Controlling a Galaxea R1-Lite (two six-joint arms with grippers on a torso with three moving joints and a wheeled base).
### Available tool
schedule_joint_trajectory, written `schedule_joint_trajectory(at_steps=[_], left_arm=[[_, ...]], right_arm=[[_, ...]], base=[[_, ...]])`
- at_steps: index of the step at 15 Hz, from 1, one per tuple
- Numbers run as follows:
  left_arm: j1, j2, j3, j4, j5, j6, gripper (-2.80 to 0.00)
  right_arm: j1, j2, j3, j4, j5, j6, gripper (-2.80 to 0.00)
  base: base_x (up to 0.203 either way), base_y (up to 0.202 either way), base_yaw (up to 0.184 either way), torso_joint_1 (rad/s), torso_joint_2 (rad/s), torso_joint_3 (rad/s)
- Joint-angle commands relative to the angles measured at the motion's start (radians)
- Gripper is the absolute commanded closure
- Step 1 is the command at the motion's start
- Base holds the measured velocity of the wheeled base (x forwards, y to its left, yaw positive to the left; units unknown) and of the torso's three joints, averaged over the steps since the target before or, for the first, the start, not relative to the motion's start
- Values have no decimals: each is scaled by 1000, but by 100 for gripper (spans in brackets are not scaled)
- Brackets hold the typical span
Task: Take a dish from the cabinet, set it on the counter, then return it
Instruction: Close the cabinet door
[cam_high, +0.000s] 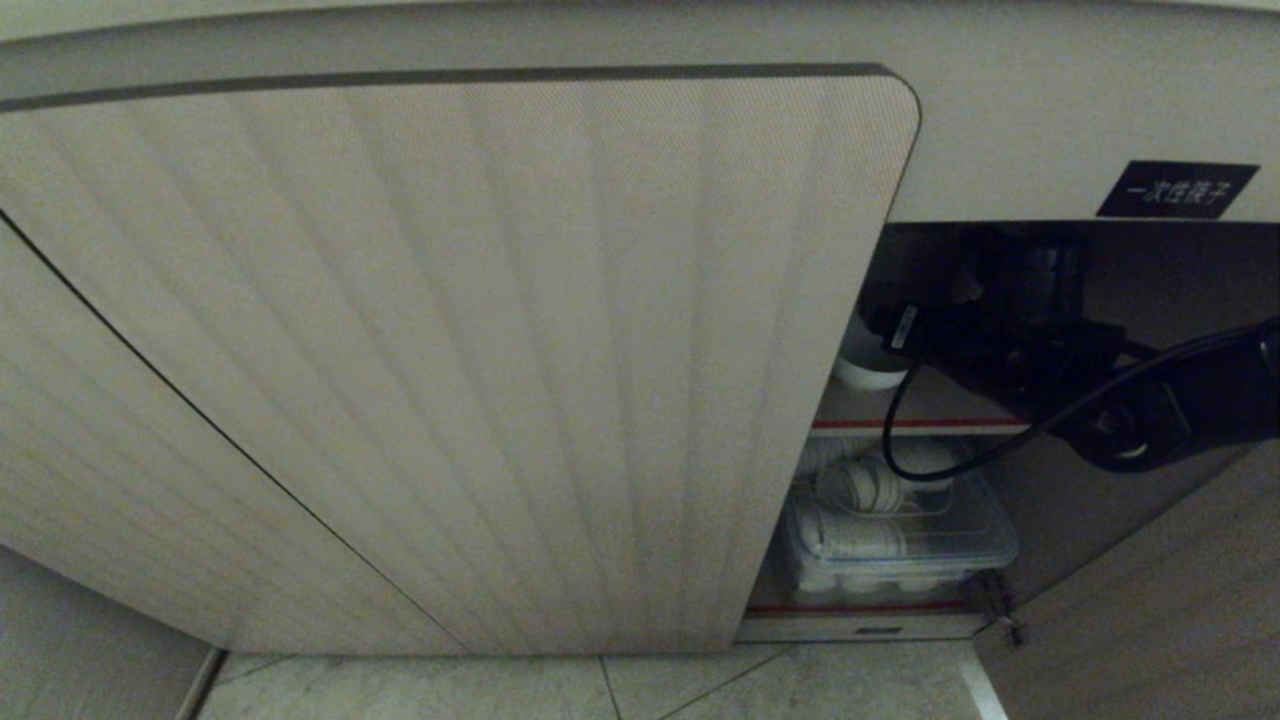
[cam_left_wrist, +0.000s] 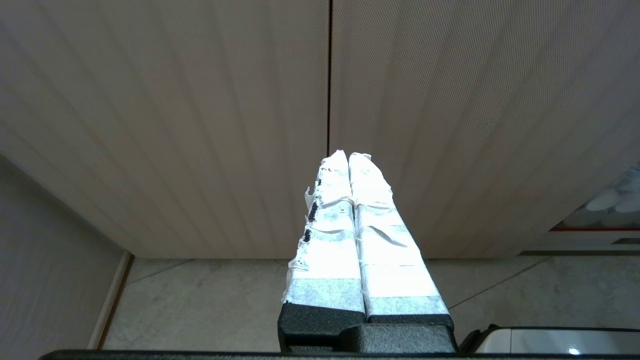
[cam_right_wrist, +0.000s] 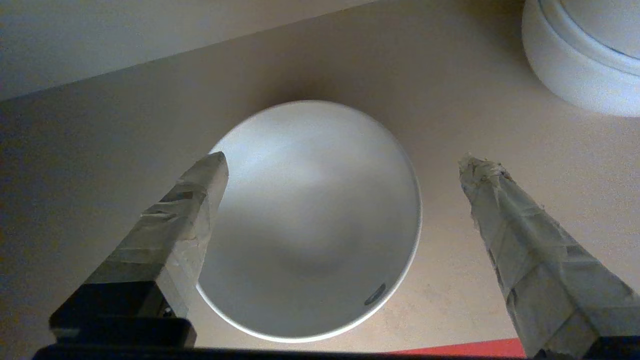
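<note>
The dish (cam_right_wrist: 310, 220), a plain white bowl, stands upright on the brown shelf (cam_right_wrist: 505, 270) inside the cabinet (cam_high: 450, 350). My right gripper (cam_right_wrist: 345, 162) is open just above it. One taped finger (cam_right_wrist: 195, 210) overlaps the bowl's rim and the other (cam_right_wrist: 505, 220) stands well clear of the opposite side. Nothing is gripped. In the head view the right arm (cam_high: 1150, 400) reaches into the dark upper compartment beside the ribbed door. My left gripper (cam_left_wrist: 348, 156) is shut and empty, parked in front of the closed doors. The counter's top is out of view.
More white bowls (cam_right_wrist: 580, 55) stand close by on the same shelf, which has a red front edge (cam_right_wrist: 465, 347). On the lower shelf sits a clear plastic box (cam_high: 900, 545) of white dishes. A black label (cam_high: 1176, 189) marks the cabinet front. An opened door (cam_high: 1150, 600) hangs at the right over the tiled floor (cam_high: 600, 690).
</note>
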Motion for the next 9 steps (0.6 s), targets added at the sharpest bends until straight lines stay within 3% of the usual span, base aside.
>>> schedule_joint_trajectory(at_steps=[1,2,3,9], left_arm=[[0,0,0,0,1,-1,0],[1,0,0,0,0,-1,0],[0,0,0,0,1,-1,0],[0,0,0,0,1,-1,0]], right_arm=[[1,1,8,-15,-2,1,-280],[1,0,16,-17,-2,1,-280],[1,-2,23,-17,-2,3,0],[1,-8,29,-55,-2,2,0]], base=[[0,0,0,0,0,0],[0,0,0,0,0,0],[0,0,0,0,0,0],[0,0,0,0,0,0]])
